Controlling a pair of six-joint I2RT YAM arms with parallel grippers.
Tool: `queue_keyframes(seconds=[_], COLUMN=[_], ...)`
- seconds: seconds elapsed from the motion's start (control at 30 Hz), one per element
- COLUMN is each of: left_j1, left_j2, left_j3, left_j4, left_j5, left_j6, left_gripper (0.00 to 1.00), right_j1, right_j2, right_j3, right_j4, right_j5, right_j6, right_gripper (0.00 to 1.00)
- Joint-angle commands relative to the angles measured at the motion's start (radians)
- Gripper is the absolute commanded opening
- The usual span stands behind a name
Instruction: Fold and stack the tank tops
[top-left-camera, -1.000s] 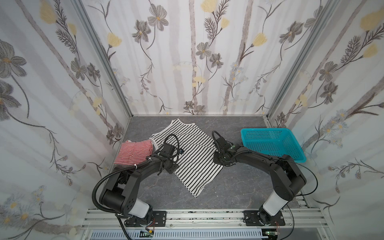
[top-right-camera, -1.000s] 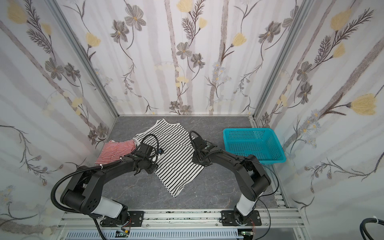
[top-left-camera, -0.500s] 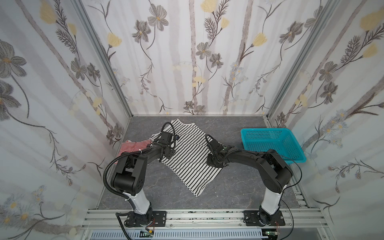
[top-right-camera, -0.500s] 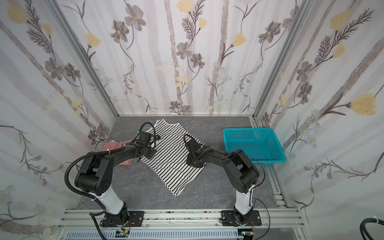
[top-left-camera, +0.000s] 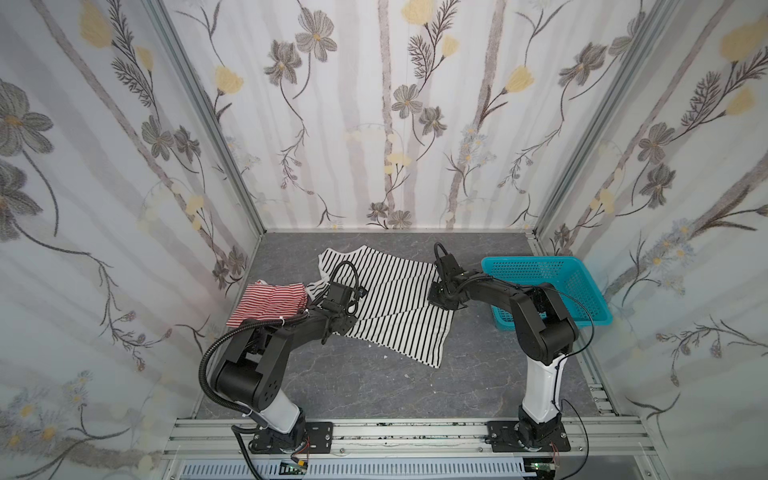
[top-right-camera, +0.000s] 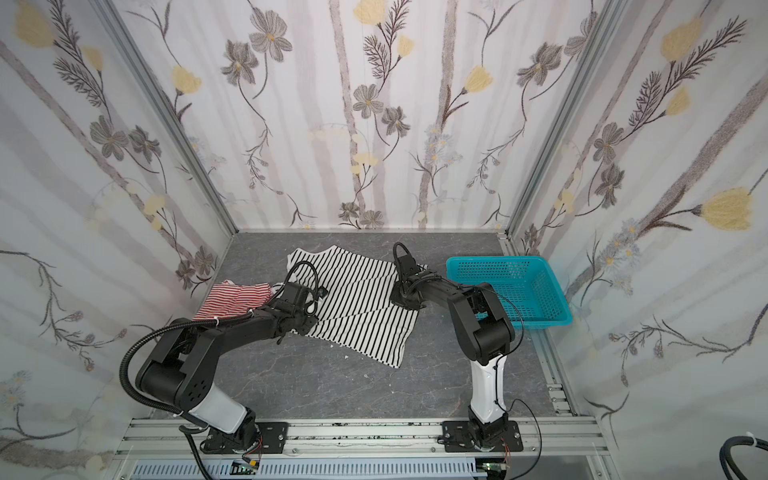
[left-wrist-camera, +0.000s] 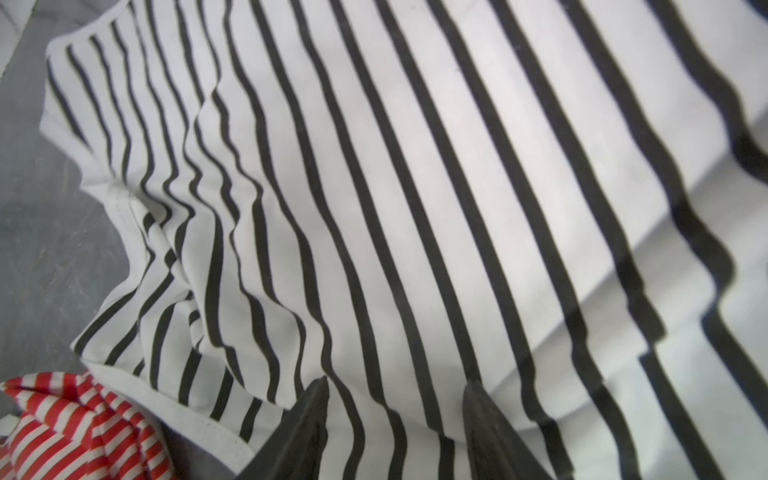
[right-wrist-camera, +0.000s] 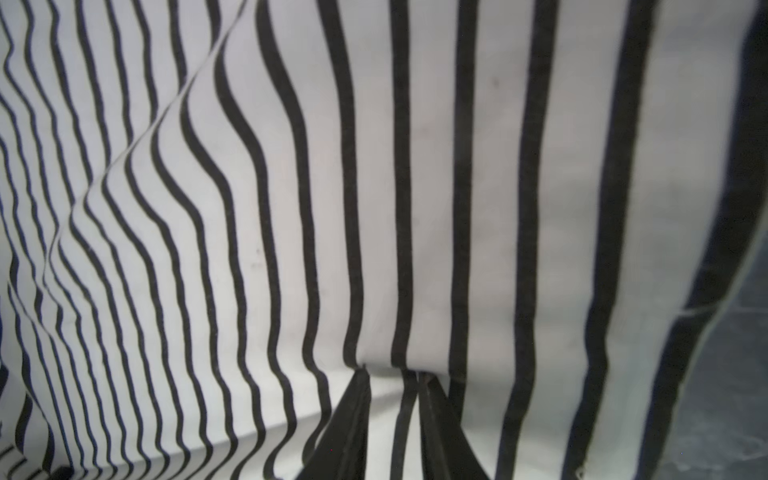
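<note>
Left of the turquoise basket (top-left-camera: 536, 260): black-and-white tank top (top-left-camera: 395, 291), partly folded, right gripper (right-wrist-camera: 395, 372) pinching its cloth, left gripper (left-wrist-camera: 397, 384) open-jawed over it; red-striped tank top (top-left-camera: 270, 299) farther left; we judge the fold wants both edges drawn level.

Bare tabletop (top-left-camera: 374, 386) near the arm bases (top-left-camera: 291, 436), basket (top-left-camera: 536, 259) blocking right, red-striped top (top-left-camera: 270, 301) left, 3 walls (top-left-camera: 395, 124) around.

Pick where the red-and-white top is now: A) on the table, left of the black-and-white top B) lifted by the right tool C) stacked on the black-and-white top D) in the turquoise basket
A: in a top view the red-and-white top lies bunched on the table beside the black-and-white top, at its left edge.
</note>
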Motion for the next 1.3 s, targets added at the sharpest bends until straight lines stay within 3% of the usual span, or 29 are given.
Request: queue_keyframes(seconds=[0.0, 0.13, 0.27, 0.43, 0.57, 0.77, 1.03, 1.27], left_j1=[-0.048, -0.064, -0.033, 0.015, 0.031, 0.032, 0.033, 0.031], left_j2=[-0.059, -0.152, -0.205, -0.157, -0.102, -0.093, -0.109, -0.105], left_j3=[-0.059, -0.072, -0.032, -0.018, -0.011, 0.008, 0.002, 0.007], left_j4=[-0.251, -0.295, -0.271, -0.202, -0.196, -0.188, -0.190, -0.192], left_j5=[0.088, 0.102, 0.055, -0.032, -0.025, -0.016, -0.016, -0.014], left_j6=[0.028, 0.020, -0.021, -0.027, -0.027, -0.052, -0.070, -0.081], left_gripper=[0.55, 0.56, 0.57, 0.57, 0.56, 0.56, 0.57, 0.56], right_j1=[-0.019, 0.001, 0.049, 0.146, 0.178, 0.155, 0.059, 0.058], right_j2=[0.048, 0.003, -0.135, -0.232, -0.235, -0.231, -0.336, -0.343], right_j3=[0.078, 0.106, -0.027, -0.207, -0.300, -0.374, -0.483, -0.497], right_j4=[-0.150, -0.194, -0.153, -0.073, 0.000, -0.001, -0.001, 0.001], right_j5=[0.076, 0.121, 0.143, 0.111, 0.076, 0.122, 0.145, 0.125], right_j6=[-0.057, -0.082, -0.047, 0.027, 0.061, 0.065, 0.051, 0.047], right_gripper=[0.25, 0.25, 0.26, 0.25, 0.25, 0.25, 0.25, 0.26])
